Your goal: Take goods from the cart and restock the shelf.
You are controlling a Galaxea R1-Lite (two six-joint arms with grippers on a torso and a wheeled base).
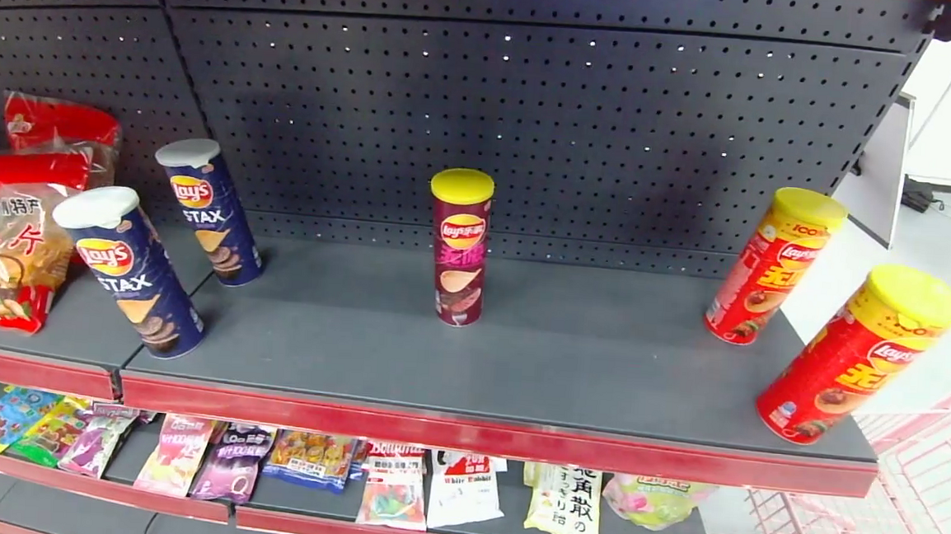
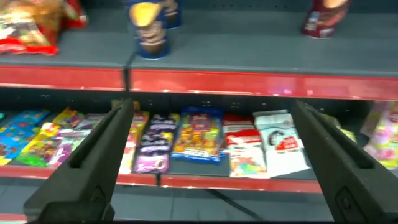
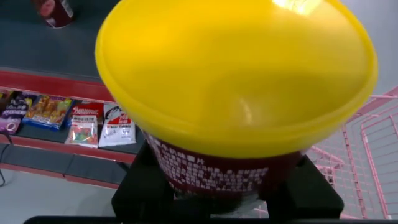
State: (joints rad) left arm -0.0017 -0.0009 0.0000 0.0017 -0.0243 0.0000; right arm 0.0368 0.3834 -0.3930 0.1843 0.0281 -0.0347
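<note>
Your right pincer [image 3: 227,190] grips a yellow-lidded can [image 3: 236,68], your left pincer [image 2: 211,155] hangs spread and empty; next, I think, you must stand the can upright on the shelf [image 1: 585,364].

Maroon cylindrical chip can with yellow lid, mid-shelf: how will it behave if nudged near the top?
The yellow-lidded maroon chip can stands upright, tall and narrow, on the grey shelf: a high nudge would likely tip it. Round-sided, it would probably roll once down. Its tube looks stiff, likely light for its size.
</note>
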